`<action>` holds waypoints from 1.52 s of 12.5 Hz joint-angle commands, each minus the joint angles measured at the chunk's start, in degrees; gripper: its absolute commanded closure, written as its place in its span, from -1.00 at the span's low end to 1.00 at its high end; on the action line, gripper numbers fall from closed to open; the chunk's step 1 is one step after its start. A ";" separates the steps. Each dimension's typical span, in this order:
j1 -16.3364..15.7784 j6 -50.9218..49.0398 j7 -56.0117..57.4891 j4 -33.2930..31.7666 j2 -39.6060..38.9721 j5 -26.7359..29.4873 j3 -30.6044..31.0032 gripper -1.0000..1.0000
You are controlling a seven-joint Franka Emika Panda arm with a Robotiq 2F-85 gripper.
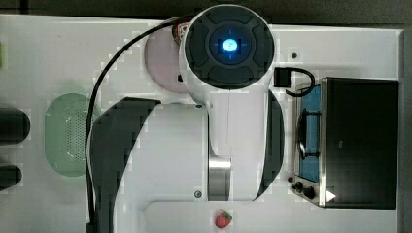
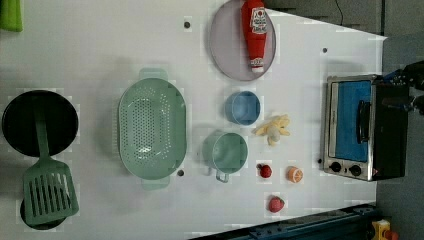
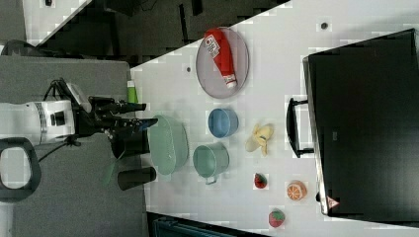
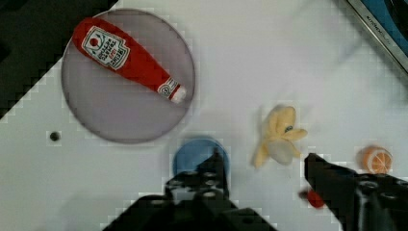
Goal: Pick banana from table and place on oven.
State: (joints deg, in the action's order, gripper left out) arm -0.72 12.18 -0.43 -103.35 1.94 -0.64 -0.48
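White tabletop (image 2: 100,30) filled the left view, dotted with a few dark holes. At the left view's left lay a black pan (image 2: 40,122) with a green spatula (image 2: 47,185) across it. Next came a green colander (image 2: 151,127), then a green cup (image 2: 227,152) and a blue bowl (image 2: 242,107). A grey plate (image 2: 225,45) at the far edge carried a red ketchup bottle (image 2: 256,32). The banana (image 2: 273,130) lay on the table, just right of the blue bowl and apart from it. Nearby were a small red fruit (image 2: 265,171), a strawberry (image 2: 276,204) and an orange slice (image 2: 294,174). The oven (image 2: 365,127) stood at the left view's right. In the wrist view the gripper (image 4: 264,168) hung above the table, fingers apart and gripping nothing, with the banana between them.
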 commanded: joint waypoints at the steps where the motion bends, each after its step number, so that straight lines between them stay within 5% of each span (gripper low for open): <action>1: 1.32 -6.76 -8.79 -15.69 22.77 1.01 -1.52 -0.59; 3: 1.31 -6.76 -8.79 -15.81 22.74 1.01 -1.52 -0.99; 11: 1.32 8.44 -8.79 -26.55 16.24 1.00 -1.52 -1.00; 19: 1.42 38.09 -8.79 -36.82 -4.73 1.02 -1.69 -1.00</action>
State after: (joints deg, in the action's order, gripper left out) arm 0.88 49.29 -7.36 -142.79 -5.81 1.24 -2.37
